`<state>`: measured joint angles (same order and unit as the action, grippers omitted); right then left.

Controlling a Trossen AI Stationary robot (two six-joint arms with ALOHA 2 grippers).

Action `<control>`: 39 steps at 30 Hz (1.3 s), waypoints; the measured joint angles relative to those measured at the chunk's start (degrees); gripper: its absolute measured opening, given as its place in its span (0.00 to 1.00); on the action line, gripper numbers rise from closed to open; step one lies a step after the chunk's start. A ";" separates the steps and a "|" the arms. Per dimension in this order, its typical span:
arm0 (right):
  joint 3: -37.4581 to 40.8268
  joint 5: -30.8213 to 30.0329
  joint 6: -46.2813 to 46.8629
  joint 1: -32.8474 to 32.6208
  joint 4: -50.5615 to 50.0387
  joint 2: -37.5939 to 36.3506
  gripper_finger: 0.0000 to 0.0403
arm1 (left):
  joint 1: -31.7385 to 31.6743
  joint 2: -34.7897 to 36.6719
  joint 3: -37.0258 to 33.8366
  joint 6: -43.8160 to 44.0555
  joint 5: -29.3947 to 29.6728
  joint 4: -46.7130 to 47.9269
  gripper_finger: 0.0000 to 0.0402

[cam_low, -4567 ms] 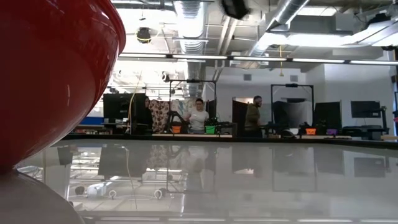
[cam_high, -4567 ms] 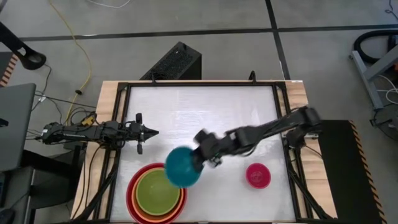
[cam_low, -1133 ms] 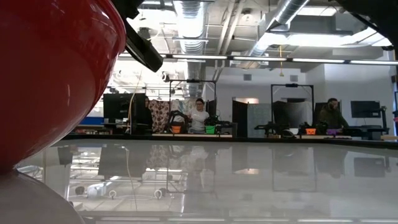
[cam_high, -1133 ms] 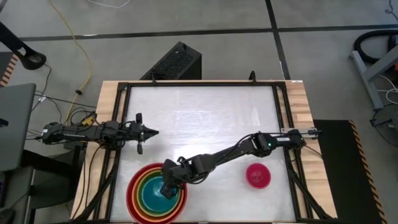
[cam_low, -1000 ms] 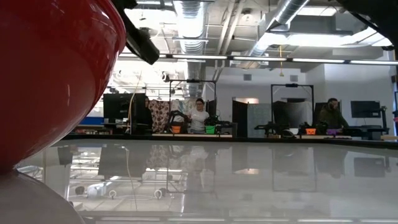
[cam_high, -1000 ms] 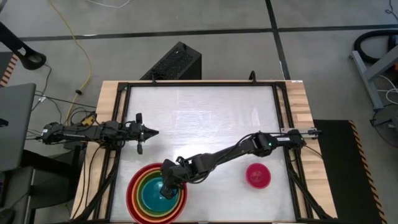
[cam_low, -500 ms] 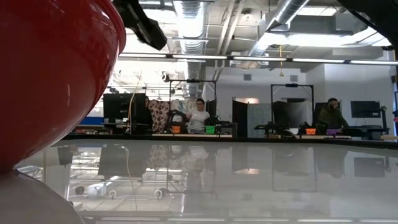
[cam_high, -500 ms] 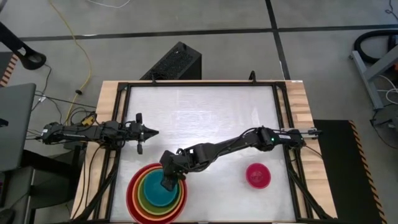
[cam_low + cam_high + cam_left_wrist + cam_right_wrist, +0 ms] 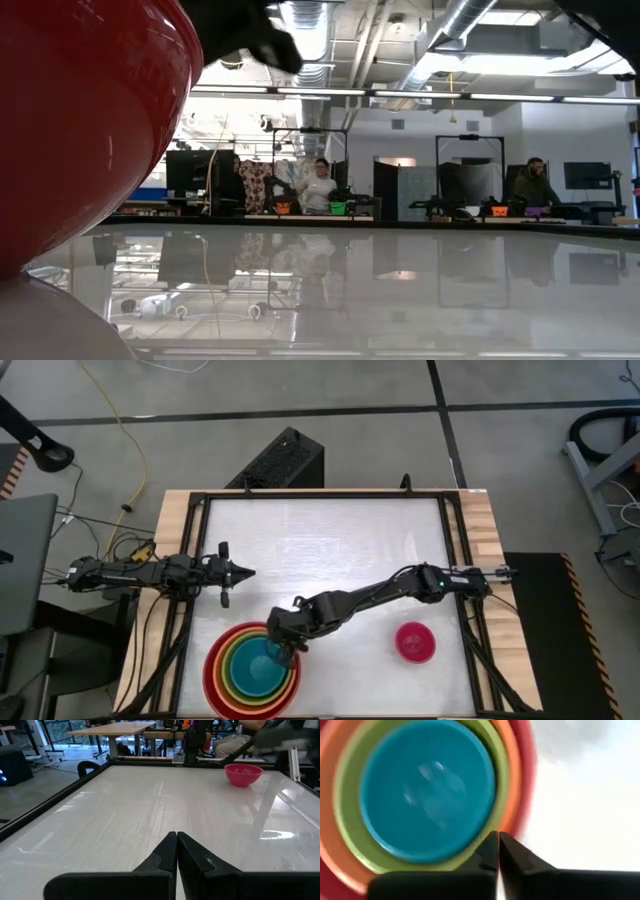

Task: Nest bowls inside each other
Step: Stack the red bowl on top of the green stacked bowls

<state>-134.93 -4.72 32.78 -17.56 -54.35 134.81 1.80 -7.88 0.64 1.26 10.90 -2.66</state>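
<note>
Four bowls sit nested at the table's near left: red (image 9: 211,664) outermost, then orange (image 9: 224,669), lime green (image 9: 236,676) and teal blue (image 9: 256,674) innermost. The teal bowl (image 9: 427,790) rests in the green one. The small magenta pink bowl (image 9: 414,642) stands alone on the table at the near right, and also shows in the left wrist view (image 9: 243,773). My right gripper (image 9: 282,652) hovers shut over the stack's right rim, holding nothing (image 9: 498,838). My left gripper (image 9: 248,572) waits shut at the table's left edge (image 9: 177,839).
The red bowl's wall (image 9: 80,120) fills the left of the low view, with my right arm (image 9: 250,30) dark above it. The white tabletop (image 9: 330,550) lies bare across the middle and far side. A black frame (image 9: 455,560) rims the table.
My right gripper has risen out of the teal bowl and drawn back a little toward the table's right and far side, now over the stack's rim. The teal bowl stays nested in the green one.
</note>
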 joint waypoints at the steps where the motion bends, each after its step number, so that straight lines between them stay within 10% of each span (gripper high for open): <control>1: 0.00 -0.82 -0.14 0.00 -1.83 -0.49 0.04 | 0.00 0.02 0.00 0.00 0.00 0.00 0.00; 12: 1.29 -23.13 2.53 -2.43 -22.90 -10.12 0.04 | 0.00 0.00 0.01 0.02 0.00 0.00 0.00; 28: 54.29 -19.24 32.56 -4.84 -20.42 -45.98 0.01 | -0.02 0.00 0.02 0.00 0.00 0.00 0.00; 39: 76.90 -6.46 58.04 -12.72 -15.94 -62.32 0.31 | -0.02 0.00 0.02 0.02 0.00 0.00 0.00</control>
<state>-58.03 -11.18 90.82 -30.29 -70.28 72.50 1.78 -7.88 0.67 1.28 10.90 -2.66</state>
